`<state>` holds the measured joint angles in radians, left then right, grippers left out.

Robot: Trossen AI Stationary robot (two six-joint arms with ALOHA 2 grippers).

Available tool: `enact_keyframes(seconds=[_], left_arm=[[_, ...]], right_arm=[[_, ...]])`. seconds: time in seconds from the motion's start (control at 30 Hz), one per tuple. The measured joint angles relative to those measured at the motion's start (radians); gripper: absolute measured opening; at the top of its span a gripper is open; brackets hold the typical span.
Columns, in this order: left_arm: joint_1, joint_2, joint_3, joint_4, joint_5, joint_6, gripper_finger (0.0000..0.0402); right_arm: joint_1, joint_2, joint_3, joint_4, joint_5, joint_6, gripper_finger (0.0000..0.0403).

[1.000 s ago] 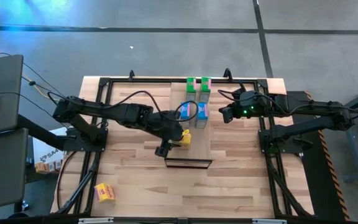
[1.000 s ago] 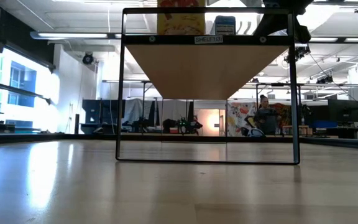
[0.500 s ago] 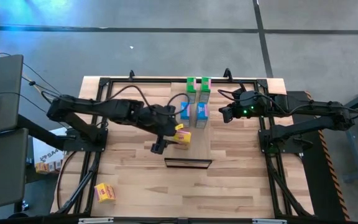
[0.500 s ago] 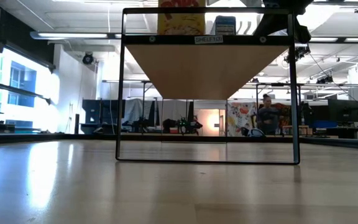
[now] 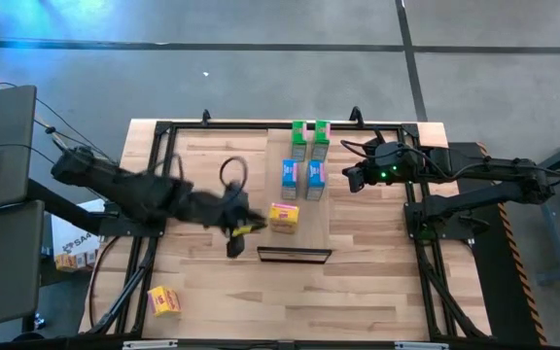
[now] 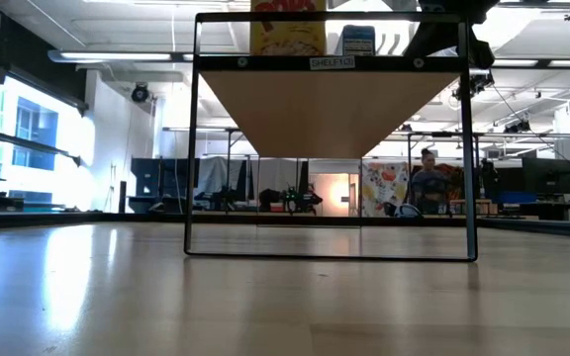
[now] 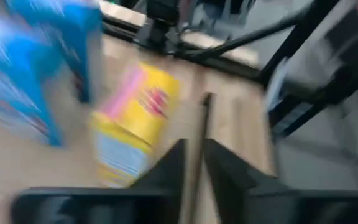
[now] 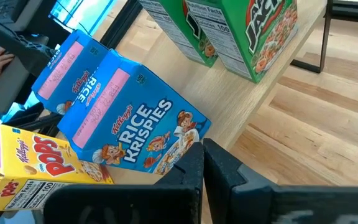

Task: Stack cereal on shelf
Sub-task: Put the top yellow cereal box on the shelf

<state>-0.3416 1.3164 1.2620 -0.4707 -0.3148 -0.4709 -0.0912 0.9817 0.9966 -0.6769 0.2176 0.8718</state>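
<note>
Five cereal boxes are standing on the shelf (image 5: 321, 209) while one is lying alone on the desk (image 5: 377, 292).

Nearest, at the desk's front left corner, a yellow cereal box (image 5: 164, 300) is lying well apart from the shelf. The left tool (image 5: 233, 241) is hovering over the desk just beside the shelf's left edge, its fingers clenched with only a thin gap and grasping nothing. On the shelf, a yellow Pops box (image 5: 283, 218) is standing near the front, then two blue Rice Krispies boxes (image 5: 299, 179) are standing side by side behind it, and two green boxes (image 5: 310, 141) are standing at the far end. The right tool (image 5: 351, 178) is waiting just beside the shelf's right side, near the blue boxes, its fingers also clenched and grasping nothing.
</note>
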Motion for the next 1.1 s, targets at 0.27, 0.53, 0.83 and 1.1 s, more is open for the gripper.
enact_keyframes(seconds=[0.27, 0.53, 0.83, 1.1], left_arm=[[-0.140, 0.003, -0.296, 0.427, -0.173, -0.609, 0.0002], [-0.122, 0.081, -0.313, 0.432, -0.273, -0.810, 0.0000], [-0.069, 0.089, -0.313, 0.429, -0.246, -0.801, 0.0000], [-0.032, 0.081, -0.313, 0.350, -0.213, -0.772, 0.0000]], right_arm=[[0.000, 0.000, 0.000, 0.000, 0.023, -0.009, 0.0000], [0.000, 0.000, 0.000, 0.000, 0.039, -0.021, 0.0000], [0.000, 0.000, 0.000, 0.000, 0.042, -0.028, 0.0000], [0.000, 0.000, 0.000, 0.000, 0.042, -0.028, 0.0000]])
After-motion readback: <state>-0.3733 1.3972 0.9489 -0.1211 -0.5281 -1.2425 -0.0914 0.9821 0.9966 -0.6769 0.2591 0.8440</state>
